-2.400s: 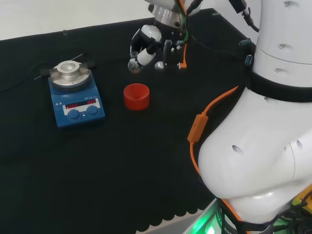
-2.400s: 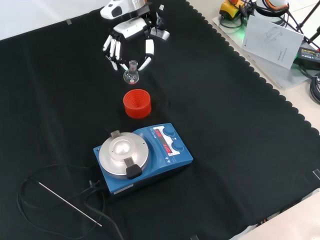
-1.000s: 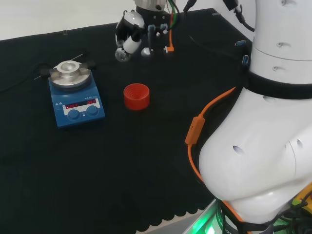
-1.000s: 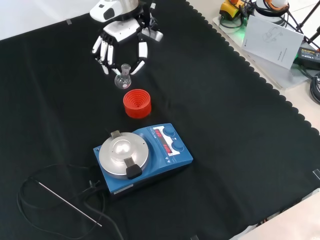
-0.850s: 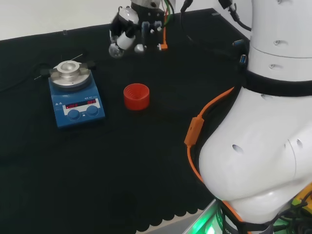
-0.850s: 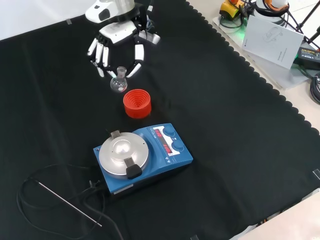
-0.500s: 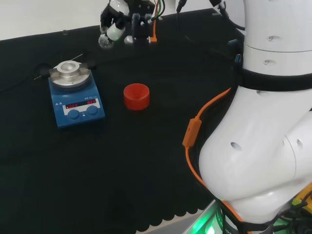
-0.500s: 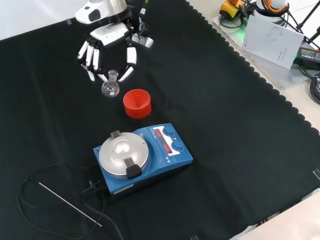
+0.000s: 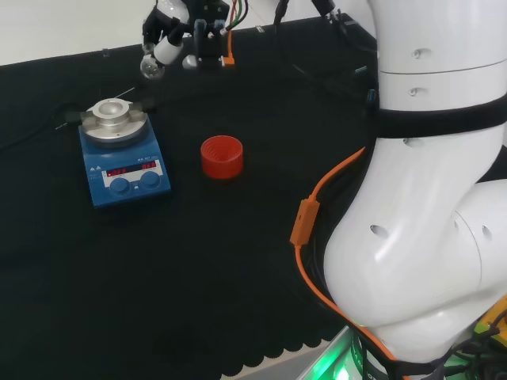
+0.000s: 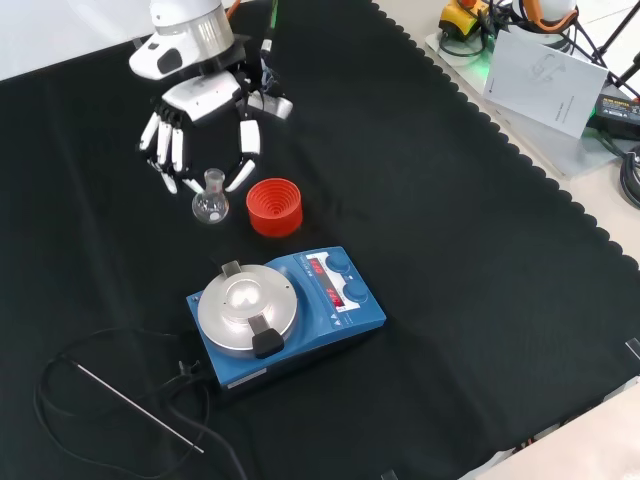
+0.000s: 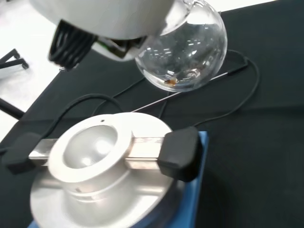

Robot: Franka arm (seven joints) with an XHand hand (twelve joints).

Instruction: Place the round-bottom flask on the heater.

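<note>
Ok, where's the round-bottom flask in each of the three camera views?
Head view: the round-bottom flask hangs from the hand at top left, above the heater.
Front view: the flask sits between the fingers, left of the red ring.
Wrist view: its bulb hangs beyond the heater's metal bowl.
Shared landmark: the heater.

A bench draped in black cloth with a scalloped edge is carrying a blue heater with a round metal top, sitting near the front view's centre. A red ribbed ring is standing just behind it. A thin metal rod and black cable are lying left of the heater.
</note>
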